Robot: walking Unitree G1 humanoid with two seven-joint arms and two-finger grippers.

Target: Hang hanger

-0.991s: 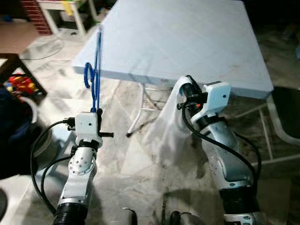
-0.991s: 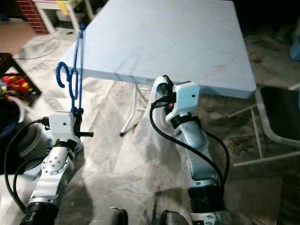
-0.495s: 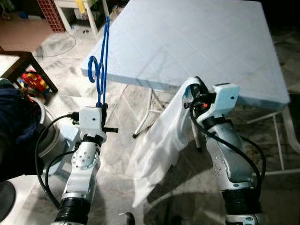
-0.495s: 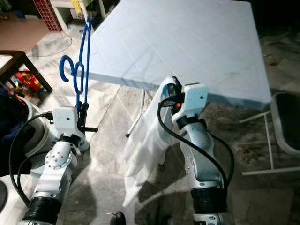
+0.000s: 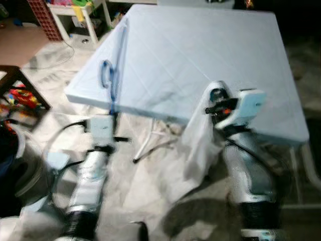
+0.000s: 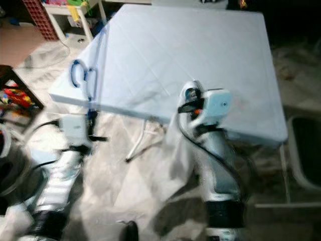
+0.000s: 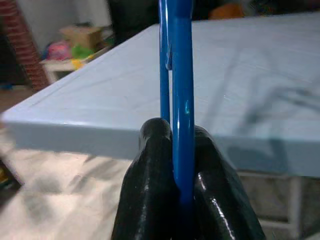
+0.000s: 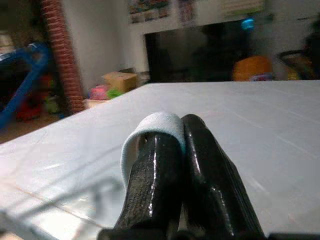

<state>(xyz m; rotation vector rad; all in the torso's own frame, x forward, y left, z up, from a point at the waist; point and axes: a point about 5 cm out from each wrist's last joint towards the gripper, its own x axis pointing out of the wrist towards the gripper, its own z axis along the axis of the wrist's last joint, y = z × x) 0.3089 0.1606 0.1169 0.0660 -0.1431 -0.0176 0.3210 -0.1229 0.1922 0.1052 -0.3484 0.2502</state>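
While the head views blurred with our own motion, we stood closer to the light blue table (image 5: 200,55) than half a second before, its near edge now directly ahead of both arms. Our left gripper (image 7: 181,150) was clenched on the blue hanger (image 5: 113,75), pinching its lower bar between both fingers (image 7: 150,180), so that the hanger stood upright with its hook curled at the table's near-left corner and its frame rising in front of the table's left side. Our right gripper (image 8: 172,145) was likewise closed tight, a fold of the white cloth (image 5: 198,145) looped over one fingertip; the rest of the cloth hung down from the gripper, below the table's front edge and beside its white legs (image 5: 145,145).

Compared with the earlier frames, the cloth hung less spread and sat nearer the table edge, while the hanger kept its upright pose in the left gripper. We judged that the approach to the table was nearly complete and that both grasps had held through the walk. Nothing to hang the hanger on could be made out, and cloth and hanger were well apart, so the hanging itself was not yet begun.
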